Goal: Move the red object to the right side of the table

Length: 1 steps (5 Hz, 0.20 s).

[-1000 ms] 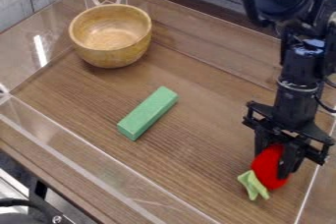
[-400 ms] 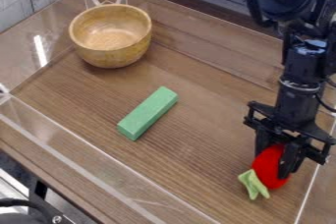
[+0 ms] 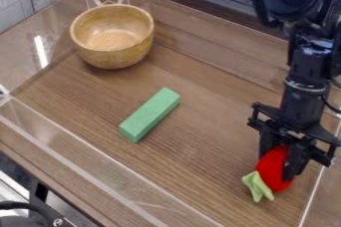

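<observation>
The red object (image 3: 276, 170), a small rounded red toy fruit with a light green leafy end, rests at the right front of the table (image 3: 200, 161). My gripper (image 3: 285, 157) comes straight down from above, and its black fingers are shut on the red object's upper part. The green leaf sticks out to the lower left, touching the wood. The top of the fruit is hidden by the fingers.
A flat green rectangular block (image 3: 150, 113) lies near the middle of the table. A wooden bowl (image 3: 112, 35) stands at the back left. Low clear acrylic walls (image 3: 80, 166) border the tabletop, with the right wall close behind the gripper.
</observation>
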Tool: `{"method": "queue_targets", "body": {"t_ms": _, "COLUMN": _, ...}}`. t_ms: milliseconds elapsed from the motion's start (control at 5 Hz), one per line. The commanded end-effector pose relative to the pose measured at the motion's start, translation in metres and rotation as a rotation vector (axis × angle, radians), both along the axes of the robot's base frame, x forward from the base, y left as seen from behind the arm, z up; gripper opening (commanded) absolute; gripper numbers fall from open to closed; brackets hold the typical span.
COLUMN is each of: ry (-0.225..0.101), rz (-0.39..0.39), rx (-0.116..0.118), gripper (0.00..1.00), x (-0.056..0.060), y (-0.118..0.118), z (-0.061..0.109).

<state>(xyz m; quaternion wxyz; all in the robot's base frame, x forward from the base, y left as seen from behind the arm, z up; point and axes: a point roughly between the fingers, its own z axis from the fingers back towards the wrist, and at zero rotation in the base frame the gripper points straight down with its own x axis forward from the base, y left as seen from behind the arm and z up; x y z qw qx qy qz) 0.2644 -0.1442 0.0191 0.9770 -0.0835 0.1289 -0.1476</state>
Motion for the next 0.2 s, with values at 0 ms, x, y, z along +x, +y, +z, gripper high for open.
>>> {"method": "queue_targets", "body": {"t_ms": 0, "ry": -0.004, "rz": -0.015, "rx": 0.006, "gripper": 0.00, "x": -0.0019, "y": -0.0066, "z": 0.0012}}
